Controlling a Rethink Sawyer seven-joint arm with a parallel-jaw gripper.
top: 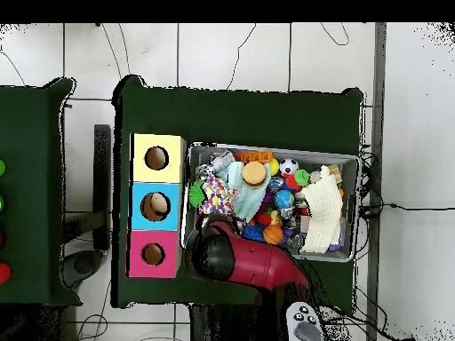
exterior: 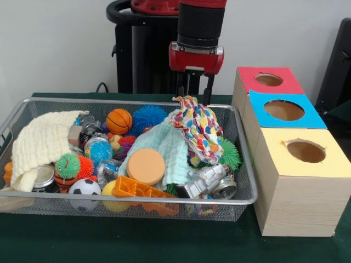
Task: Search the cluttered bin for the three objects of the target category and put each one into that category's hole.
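The wire mesh bin (exterior: 55,100) sits on the green table, full of toys and cloths. One white piece with multicolour dots (exterior: 202,130) lies heaped at the bin's far right, draped over a teal cloth; it also shows in the overhead view (top: 213,193). I see no other dotted pieces. My gripper (exterior: 193,99) hangs over the bin's far rim, open, its fingers on either side of the dotted piece's top edge. The yellow-topped box's hole (exterior: 305,151) is right of the bin, nearest the camera, and also shows in the overhead view (top: 156,158).
Blue-topped (exterior: 307,118) and red-topped (exterior: 249,74) boxes stand behind the yellow one. The bin also holds a cream knitted cloth (exterior: 38,145), a teal cloth (exterior: 164,145), an orange disc (exterior: 145,166), a basketball (exterior: 119,120), spiky balls, a soccer ball (exterior: 84,189) and a silver toy (exterior: 208,181).
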